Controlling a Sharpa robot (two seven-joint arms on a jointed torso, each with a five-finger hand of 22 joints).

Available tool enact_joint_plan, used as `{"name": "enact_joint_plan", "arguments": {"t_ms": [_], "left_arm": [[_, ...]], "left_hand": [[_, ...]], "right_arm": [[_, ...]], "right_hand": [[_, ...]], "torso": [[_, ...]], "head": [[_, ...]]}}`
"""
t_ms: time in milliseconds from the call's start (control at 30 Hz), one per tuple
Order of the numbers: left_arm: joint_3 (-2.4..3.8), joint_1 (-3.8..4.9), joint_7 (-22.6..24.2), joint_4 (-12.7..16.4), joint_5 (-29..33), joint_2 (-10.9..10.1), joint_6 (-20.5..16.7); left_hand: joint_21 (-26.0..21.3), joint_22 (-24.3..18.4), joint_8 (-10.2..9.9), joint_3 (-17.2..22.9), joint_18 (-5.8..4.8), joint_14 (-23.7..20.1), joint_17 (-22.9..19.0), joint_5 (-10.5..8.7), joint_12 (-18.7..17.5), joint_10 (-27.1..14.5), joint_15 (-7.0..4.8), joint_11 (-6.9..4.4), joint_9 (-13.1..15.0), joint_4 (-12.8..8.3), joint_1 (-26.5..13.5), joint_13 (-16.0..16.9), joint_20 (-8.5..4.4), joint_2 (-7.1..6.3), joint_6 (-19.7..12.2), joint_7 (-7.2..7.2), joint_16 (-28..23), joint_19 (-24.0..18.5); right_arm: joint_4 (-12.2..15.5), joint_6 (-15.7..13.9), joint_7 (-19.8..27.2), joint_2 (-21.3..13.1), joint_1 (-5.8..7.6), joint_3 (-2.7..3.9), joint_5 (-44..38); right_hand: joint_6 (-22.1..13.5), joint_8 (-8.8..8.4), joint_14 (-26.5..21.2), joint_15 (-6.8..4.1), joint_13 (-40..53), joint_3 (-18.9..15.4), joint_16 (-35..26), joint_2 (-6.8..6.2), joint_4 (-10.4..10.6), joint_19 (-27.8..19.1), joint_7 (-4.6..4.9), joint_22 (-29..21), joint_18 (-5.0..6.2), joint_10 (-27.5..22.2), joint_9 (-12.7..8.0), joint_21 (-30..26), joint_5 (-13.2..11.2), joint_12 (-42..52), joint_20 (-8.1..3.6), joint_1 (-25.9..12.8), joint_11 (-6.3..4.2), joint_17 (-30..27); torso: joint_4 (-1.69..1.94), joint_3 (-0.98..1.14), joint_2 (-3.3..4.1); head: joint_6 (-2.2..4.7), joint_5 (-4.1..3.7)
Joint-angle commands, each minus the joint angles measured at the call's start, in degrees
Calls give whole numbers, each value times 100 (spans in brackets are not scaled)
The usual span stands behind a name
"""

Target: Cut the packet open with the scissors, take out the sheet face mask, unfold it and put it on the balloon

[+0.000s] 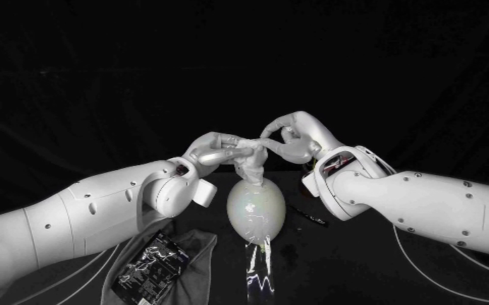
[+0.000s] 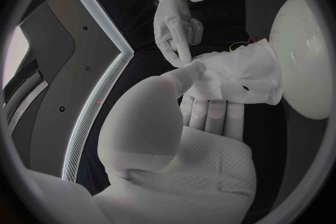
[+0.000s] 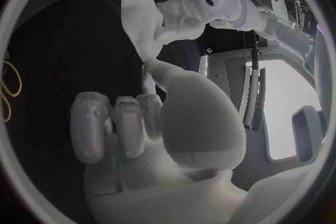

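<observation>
Pinching sheet face mask [image 1: 251,169] above balloon [image 1: 255,210]: left robot hand [image 1: 219,150]

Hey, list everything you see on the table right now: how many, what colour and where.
balloon: one, pale white, middle of the table, below both hands.
face mask: one, white, crumpled, held at the balloon's top.
packet: one, dark with print, lying on the cloth near the left arm.
cloth: one, grey, beside the balloon.
scissors: one, dark, by the balloon, partly under the right arm.
table: one, black.
left hand: one, silver, pinches the face mask.
right hand: one, silver, holds the face mask too.
</observation>
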Motion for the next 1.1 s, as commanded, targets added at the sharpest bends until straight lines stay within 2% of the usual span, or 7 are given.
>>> {"name": "enact_joint_plan", "arguments": {"t_ms": [33,767,933,1100], "left_arm": [[3,3,-38,0,-44,8,-20],[-2,-1,23,2,-1,4,-34],[-4,-1,103,-4,121,3,-21],[-7,-1,188,-4,418,-4,175]], "left_hand": [[-26,-8,23,-35,57,37,10,24,33,71,-14,-46,-10,10,-6,5,-7,58,35,-4,31,50],[-34,-19,26,-43,53,39,17,25,28,76,-11,-44,-2,22,-8,3,-8,74,25,-1,30,63],[-79,-60,-1,1,50,-44,20,26,-7,4,20,-8,3,-6,62,-6,-14,106,-75,38,-20,62],[-99,-90,-96,74,44,-152,24,28,-31,-220,75,78,-21,-127,193,-15,-43,88,-269,118,-86,65]], "right_arm": [[26,56,59,-26,26,10,260],[-54,278,-75,-75,96,32,390],[-86,244,-88,-87,98,32,532],[-73,190,-75,-107,99,32,753]], "right_hand": [[12,34,609,-30,1147,39,21,51,0,243,3,1301,-59,359,77,-21,40,15,-33,-11,-44,1505],[-8,53,609,-34,1172,60,21,42,-28,233,4,1295,-55,374,94,-39,40,53,-41,0,-44,1505],[-10,58,609,-34,1175,66,21,44,-33,233,4,1295,-55,375,98,-40,40,57,-42,3,-44,1505],[-12,62,609,-34,1183,72,21,45,-39,233,4,1295,-55,380,102,-40,40,70,-44,5,-44,1505]], "torso": [[1,1,0],[2,0,1],[2,-1,-1],[1,1,2]], "head": [[1,-5],[-8,-26],[-9,-33],[-4,-27]]}}
